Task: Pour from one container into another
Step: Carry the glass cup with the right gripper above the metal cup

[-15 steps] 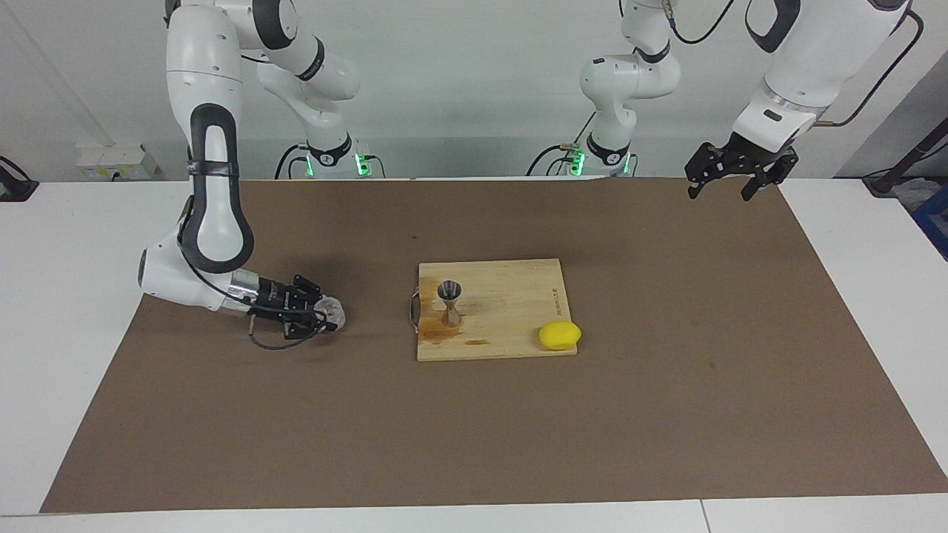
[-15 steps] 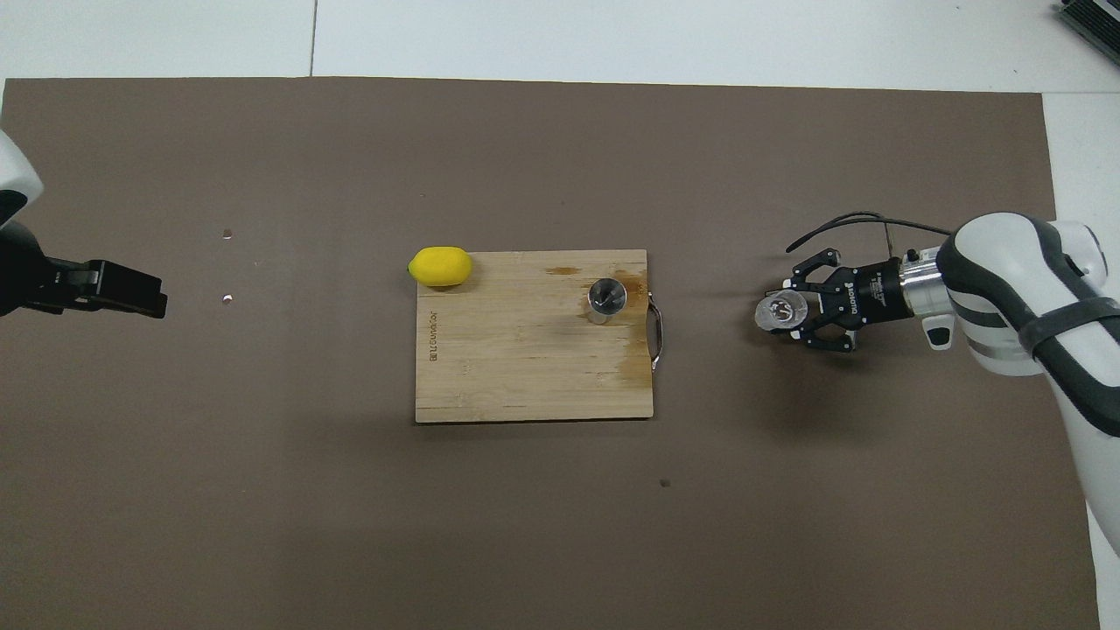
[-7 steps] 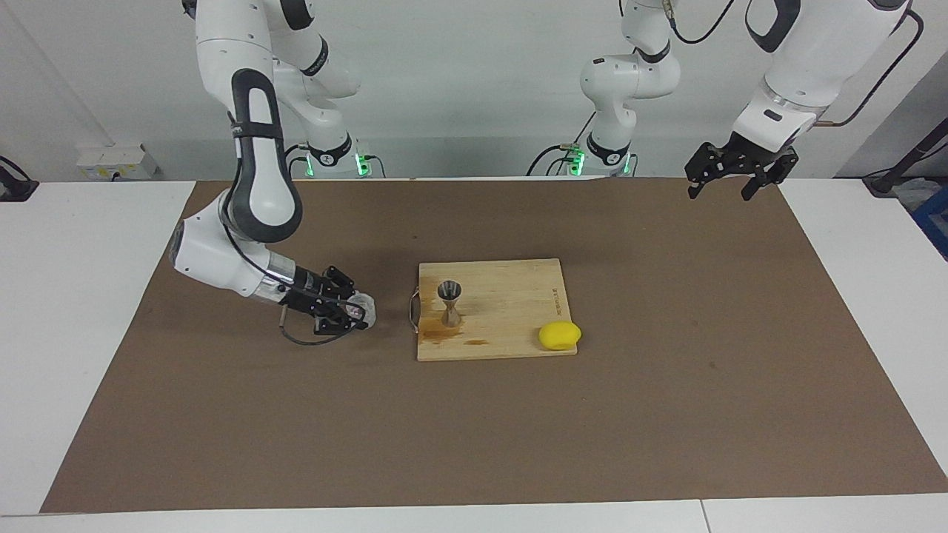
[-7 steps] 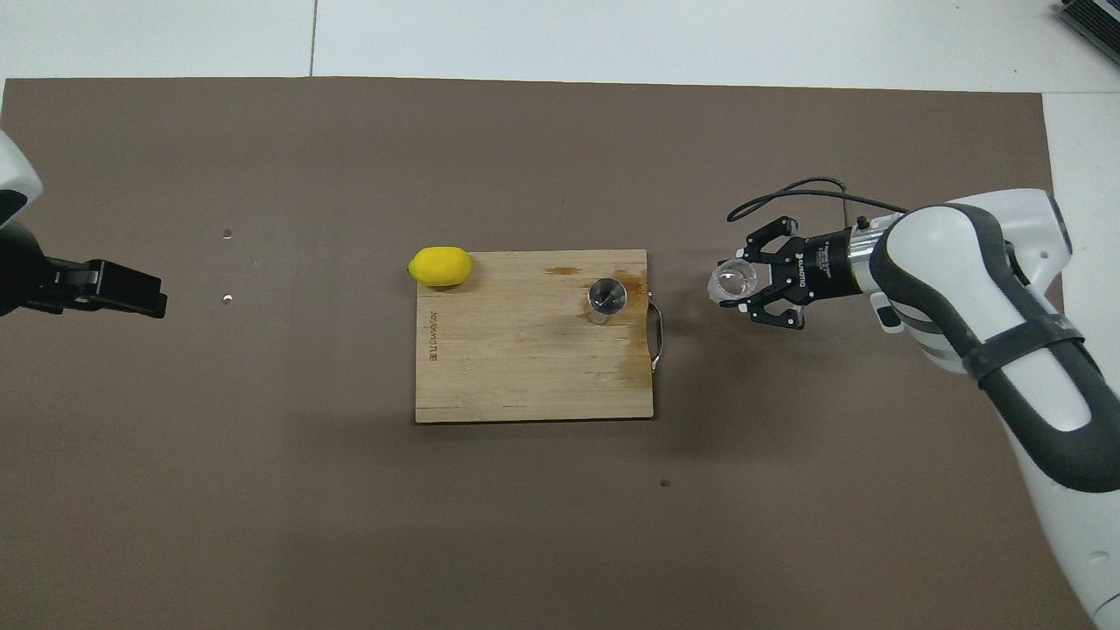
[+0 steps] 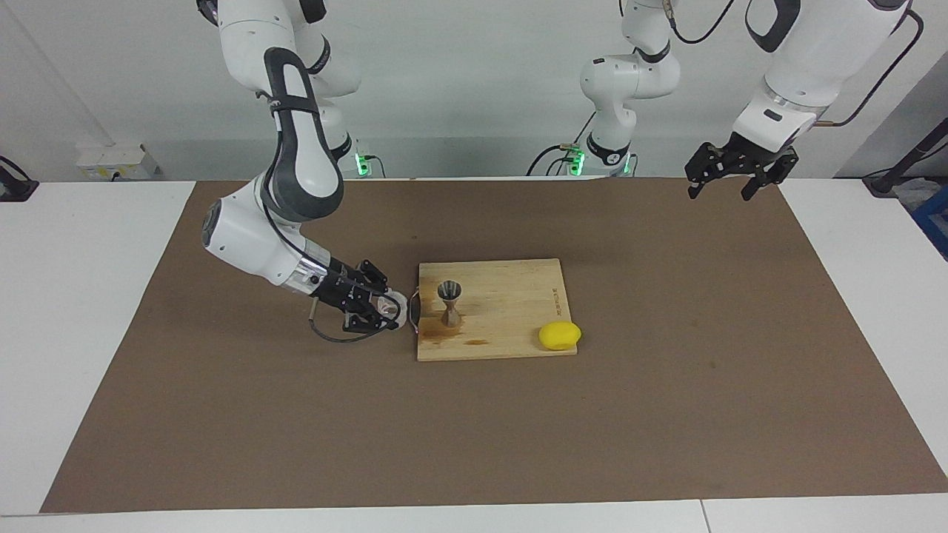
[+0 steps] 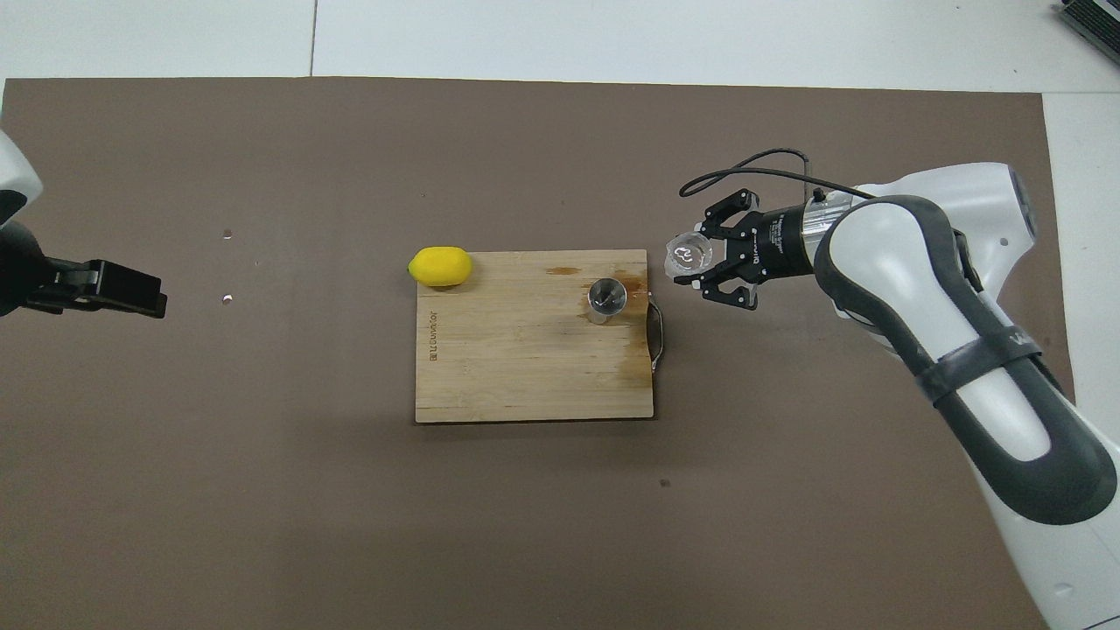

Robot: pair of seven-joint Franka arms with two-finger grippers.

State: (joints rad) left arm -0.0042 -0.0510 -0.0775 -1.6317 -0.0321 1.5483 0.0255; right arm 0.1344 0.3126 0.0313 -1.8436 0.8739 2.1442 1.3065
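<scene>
Brown tabletop mat point(image 5: 666, 385): right hand point(image 5: 385, 307) clamped on clear cup point(image 5: 390, 304) beside steel jigger point(image 5: 449, 302); left hand point(image 5: 729, 178) spread apart, waiting.

A robotics lab: two white robot arms point(image 5: 296, 148) bolted at one edge of a white worktop point(image 5: 74, 296) under a brown mat point(image 5: 518, 429), bare wall above.

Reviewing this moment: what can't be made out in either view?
- How much is in the small clear cup: too small in both views; the right pincer shut around it covers its sides.
- Inside of the shiny steel hourglass jigger on the wooden cutting board: too small, shaded.
- Left pincer, waiting: overhead, the edge cuts off its arm.
</scene>
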